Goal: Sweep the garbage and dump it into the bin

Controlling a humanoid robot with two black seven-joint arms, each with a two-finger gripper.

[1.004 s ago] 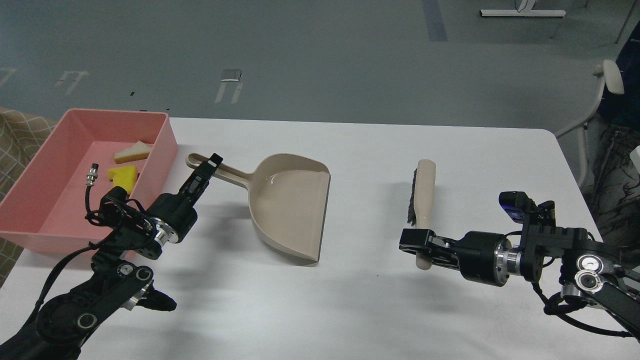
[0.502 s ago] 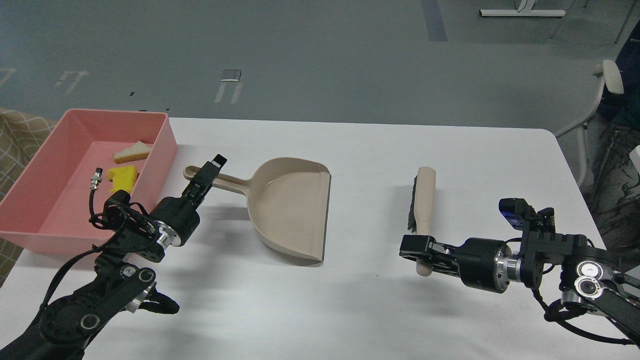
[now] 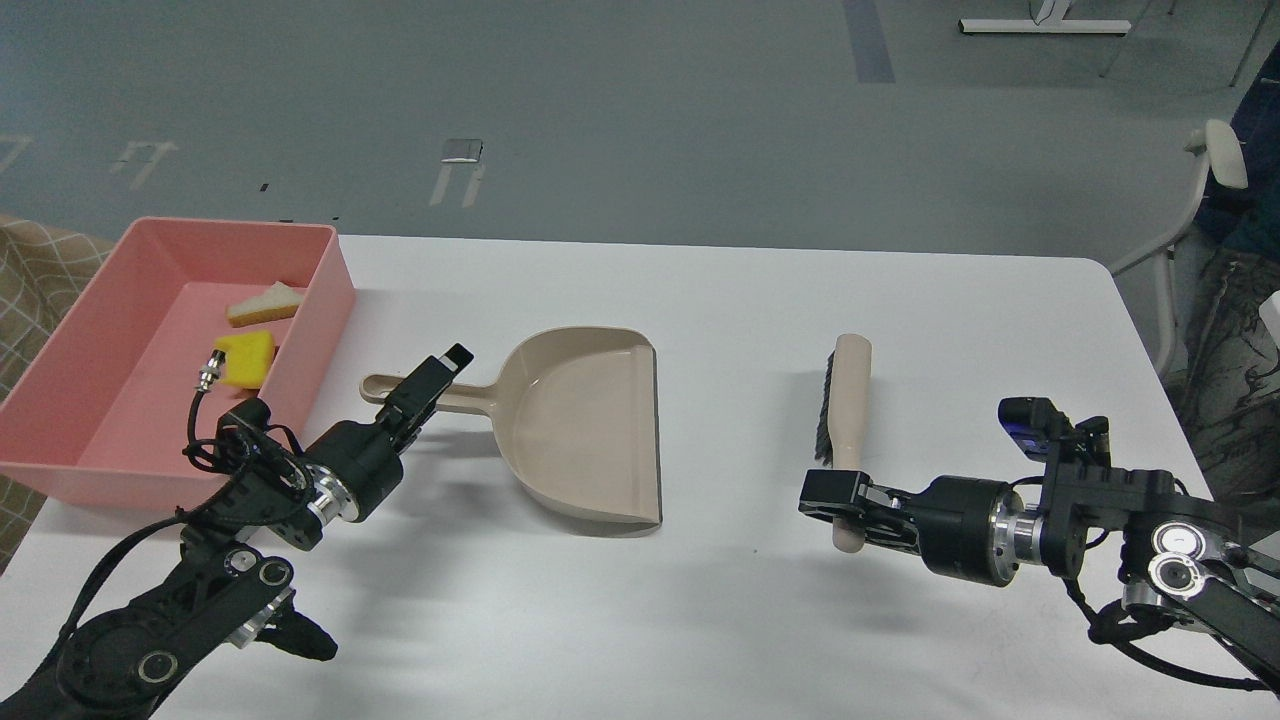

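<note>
Salmon-pink bin (image 3: 95, 440) at upper left already holds both garbage pieces (image 3: 247, 357); the job looks done. Left gripper (image 3: 428, 383) clasps the dustpan (image 3: 585, 425) handle, right gripper (image 3: 835, 497) the brush (image 3: 846, 420).

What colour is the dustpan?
Beige all over, handle included; the dustpan lies on the white table. The head view is the only one here.

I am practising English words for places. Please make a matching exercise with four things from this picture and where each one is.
Things:
1. yellow block
2. dustpan
3. brush
4. chair

Places:
A. on the table, right of the middle
B. on the floor, beyond the table's right edge
C. inside the pink bin
D. on the table, in the middle

Pairs: 1-C, 2-D, 3-A, 4-B
</note>
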